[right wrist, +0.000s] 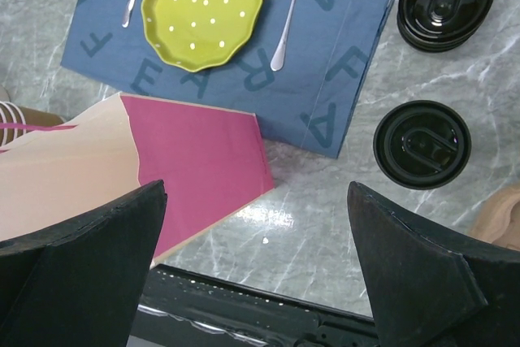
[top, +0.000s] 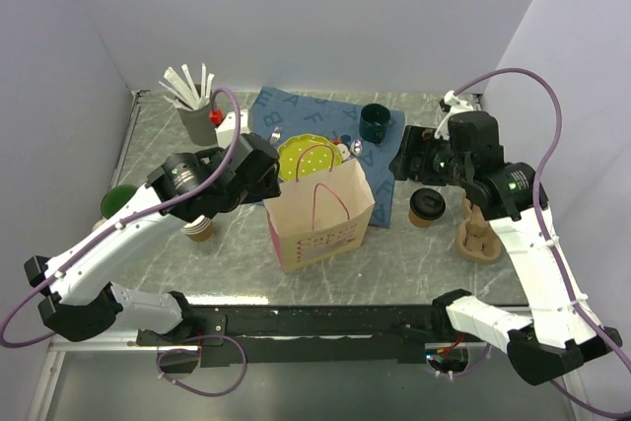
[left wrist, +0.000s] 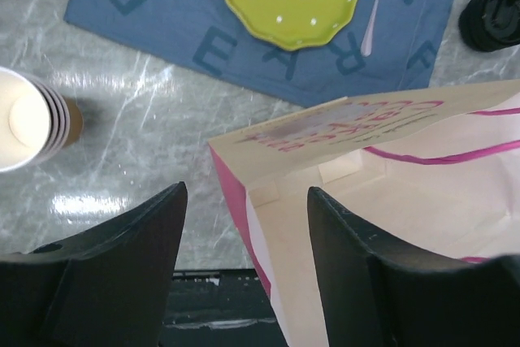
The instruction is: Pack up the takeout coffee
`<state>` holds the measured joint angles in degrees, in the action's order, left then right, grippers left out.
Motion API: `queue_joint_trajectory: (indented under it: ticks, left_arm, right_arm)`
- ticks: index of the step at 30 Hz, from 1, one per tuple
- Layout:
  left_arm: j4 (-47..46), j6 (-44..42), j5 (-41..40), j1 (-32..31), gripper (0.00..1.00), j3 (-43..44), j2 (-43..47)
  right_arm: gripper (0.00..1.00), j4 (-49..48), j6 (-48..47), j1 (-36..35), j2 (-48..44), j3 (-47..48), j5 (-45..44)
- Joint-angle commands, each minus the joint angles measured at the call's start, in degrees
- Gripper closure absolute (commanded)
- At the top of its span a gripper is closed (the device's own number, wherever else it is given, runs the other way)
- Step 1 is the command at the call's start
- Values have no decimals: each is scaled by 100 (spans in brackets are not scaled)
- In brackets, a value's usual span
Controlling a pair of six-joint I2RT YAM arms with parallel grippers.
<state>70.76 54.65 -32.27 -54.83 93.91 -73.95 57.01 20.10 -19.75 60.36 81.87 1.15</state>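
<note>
Hovering over the table [right wrist: 313, 225], our right gripper [right wrist: 256, 201] has its jaws spread wide with nothing between them. The takeout coffee [right wrist: 422, 145] stands upright just beyond the tip of one finger, black lid on, outside the paper bag [right wrist: 122, 160], which lies past the other fingertip. Our left gripper [left wrist: 244, 201] has its jaws parted too, straddling a corner of the bag's rim: one finger outside, the other over the open mouth, neither pinching it. Stacked beige cups [left wrist: 28, 119] stand well beyond the outer finger.
</note>
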Motion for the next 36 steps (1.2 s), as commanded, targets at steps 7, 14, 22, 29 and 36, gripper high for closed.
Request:
queue_joint_trajectory:
  ticks: [7, 14, 22, 29, 36]
  left_arm:
    - [-316, 389, 687, 7, 47, -426, -207]
    - [-527, -313, 1029, 156, 76, -662, -67]
    - [-950, -1264, 1891, 938, 81, -901, 101]
    - [-1003, -1879, 2664, 1088, 79, -866, 48]
    - [-687, -2029, 2491, 1079, 62, -550, -93]
  right_arm:
    - [0, -173, 56, -29, 64, 22, 158]
    - [0, 107, 12, -29, 46, 92, -35]
    - [0, 872, 91, -29, 134, 374, -597]
    - [0, 1268, 47, 67, 354, 585, -967]
    - [0, 1409, 169, 558, 529, 682, -907]
